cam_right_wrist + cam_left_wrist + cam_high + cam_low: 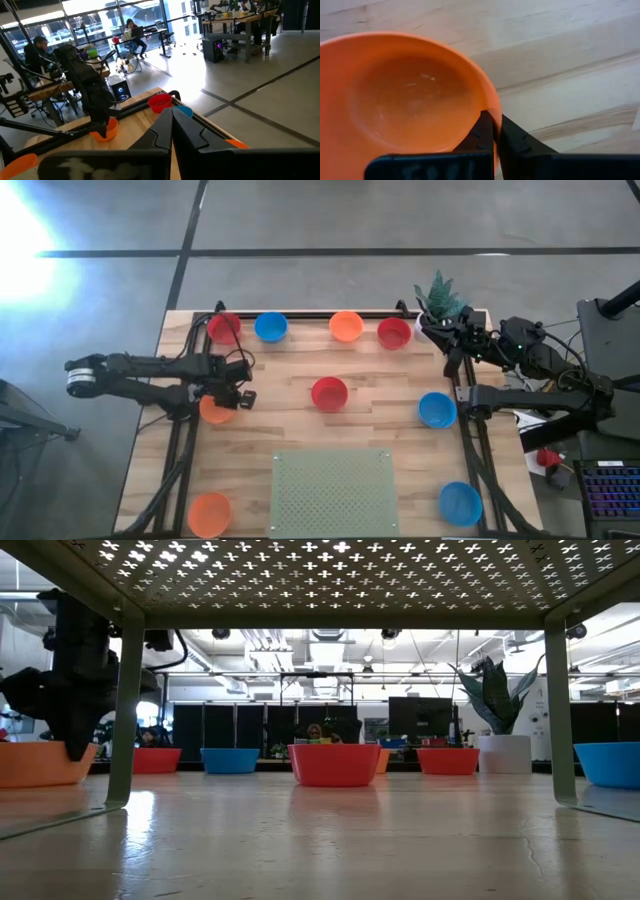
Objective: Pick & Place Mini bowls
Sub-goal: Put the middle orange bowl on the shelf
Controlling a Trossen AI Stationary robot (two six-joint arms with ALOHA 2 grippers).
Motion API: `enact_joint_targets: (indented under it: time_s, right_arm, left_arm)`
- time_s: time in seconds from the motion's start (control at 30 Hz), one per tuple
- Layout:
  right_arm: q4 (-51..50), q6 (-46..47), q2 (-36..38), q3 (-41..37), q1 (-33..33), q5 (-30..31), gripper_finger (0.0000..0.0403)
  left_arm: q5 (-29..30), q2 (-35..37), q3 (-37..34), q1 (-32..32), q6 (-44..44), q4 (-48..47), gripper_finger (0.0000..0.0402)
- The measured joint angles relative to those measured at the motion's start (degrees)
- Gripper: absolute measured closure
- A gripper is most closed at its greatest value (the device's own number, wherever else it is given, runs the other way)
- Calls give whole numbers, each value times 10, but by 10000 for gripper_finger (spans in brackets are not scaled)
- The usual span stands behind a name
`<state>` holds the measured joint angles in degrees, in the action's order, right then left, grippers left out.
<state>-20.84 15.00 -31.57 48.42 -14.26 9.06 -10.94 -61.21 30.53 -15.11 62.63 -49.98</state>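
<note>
Nine small glossy plastic bowls are what I count from above, and all sit singly, spread over the wooden slatted table (290,430); none is stacked or gathered, so I judge the job barely begun.

My left gripper (228,399) is down on the orange mini bowl at the left side (212,412). On the left wrist camera its fingers (487,131) are pinched nearly together across that bowl's rim, one inside, one outside. The low view shows the bowl's base on the tabletop, so it is gripped, not lifted.

The rest lie untouched: a red bowl (224,327), blue bowl (270,326), orange bowl (346,325) and second red bowl (394,332) along the far edge, a red centre bowl (329,392), two blue bowls on the right (437,409), and an orange near-left corner bowl (210,512).

My right gripper (448,340) waits at the far right corner by the small potted plant (440,298), fingers closed together on nothing.
</note>
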Motion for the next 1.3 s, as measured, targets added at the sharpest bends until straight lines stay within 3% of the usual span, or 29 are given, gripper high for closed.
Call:
enact_joint_targets:
  time_s: [0.47,0.63,0.83,1.1,1.3]
  right_arm:
    - [0,-5,0,0,0,0,394]
    - [0,-32,0,0,0,0,394]
    - [0,-34,1,0,0,0,394]
    - [0,-27,0,0,0,0,394]
    - [0,-26,1,0,0,0,394]
  left_arm:
    - [8,-1,76,0,-89,-7,401]
    - [13,-1,121,0,-148,-38,401]
    - [23,-1,173,2,-156,-90,401]
    - [58,-6,269,23,-167,-135,401]
    - [62,-48,357,50,-197,-187,401]
